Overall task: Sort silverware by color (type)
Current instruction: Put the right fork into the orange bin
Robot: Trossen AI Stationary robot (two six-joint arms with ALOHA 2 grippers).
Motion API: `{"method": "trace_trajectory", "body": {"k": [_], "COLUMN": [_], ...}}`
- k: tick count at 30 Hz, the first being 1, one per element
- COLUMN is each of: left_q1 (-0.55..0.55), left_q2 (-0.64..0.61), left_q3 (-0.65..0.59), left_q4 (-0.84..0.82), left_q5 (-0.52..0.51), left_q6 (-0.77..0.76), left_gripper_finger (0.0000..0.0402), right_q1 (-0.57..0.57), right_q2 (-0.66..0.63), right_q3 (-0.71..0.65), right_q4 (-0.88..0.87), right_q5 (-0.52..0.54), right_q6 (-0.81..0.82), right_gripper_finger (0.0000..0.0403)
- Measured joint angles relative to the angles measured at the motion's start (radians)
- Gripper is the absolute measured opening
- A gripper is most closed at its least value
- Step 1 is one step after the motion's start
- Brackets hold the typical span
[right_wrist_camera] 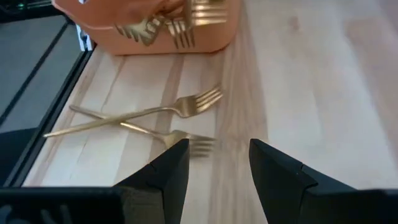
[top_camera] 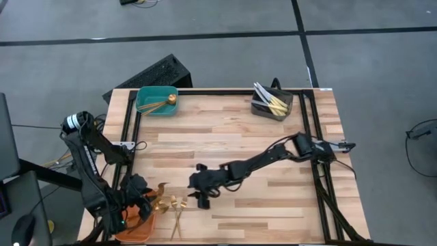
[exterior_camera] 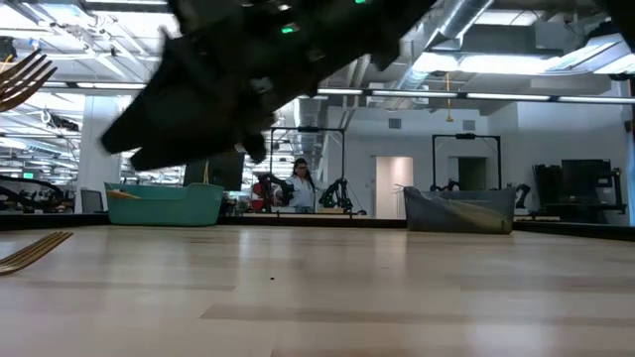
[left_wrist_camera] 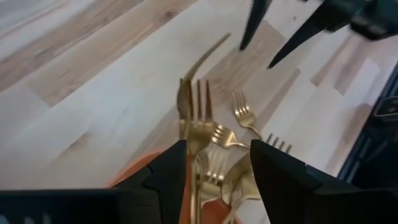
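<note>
My left gripper [top_camera: 147, 201] [left_wrist_camera: 219, 155] hangs over the orange bin [top_camera: 133, 229] at the table's near left corner, fingers apart. Several gold forks [left_wrist_camera: 211, 171] lie in the bin. One gold fork [left_wrist_camera: 198, 109] stands tines-up close to one finger, and it also shows raised in the low view [exterior_camera: 25, 79]. My right gripper [top_camera: 203, 199] [right_wrist_camera: 217, 149] is open and empty, just above the table. Two crossed gold forks [right_wrist_camera: 177, 106] lie flat on the wood in front of it, beside the bin [right_wrist_camera: 155, 34]. My left gripper has the raised gold fork's neck [left_wrist_camera: 196, 140] running along the inner side of one finger [left_wrist_camera: 171, 177]. The fingers stand apart, and I cannot tell whether that finger touches the fork.
A teal bin [top_camera: 157, 101] with gold pieces stands at the far left, and a dark grey bin [top_camera: 272, 104] with knives at the far right. More forks [left_wrist_camera: 244, 115] lie on the wood right of the orange bin. A person [exterior_camera: 301, 183] is in the room behind.
</note>
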Motion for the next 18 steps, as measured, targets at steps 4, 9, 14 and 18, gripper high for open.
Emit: {"method": "trace_trajectory", "body": {"k": [4,9,14,18], "left_q1": [0.0,0.003,0.003,0.003], "left_q2": [0.0,0.0,-0.001,-0.001], "left_q3": [0.007,0.007,0.006,0.006], "left_q4": [0.004,-0.001,-0.002,-0.007], "left_q5": [-0.015,-0.017,-0.023,-0.042], "left_q6": [0.017,0.019,0.02,0.028], "left_gripper_finger": [0.0164,0.0165,0.0165,0.0165], "right_q1": [-0.007,-0.018,-0.027,-0.036], "right_q2": [0.073,0.137,0.161,0.161], "right_q3": [0.107,0.197,0.228,0.23], "right_q4": [-0.088,-0.197,-0.199,-0.181], "right_q5": [-0.043,-0.075,-0.128,-0.156], "right_q6": [0.02,0.056,0.08,0.085], "right_gripper_finger": [0.0192,0.0192,0.0192,0.0191]}}
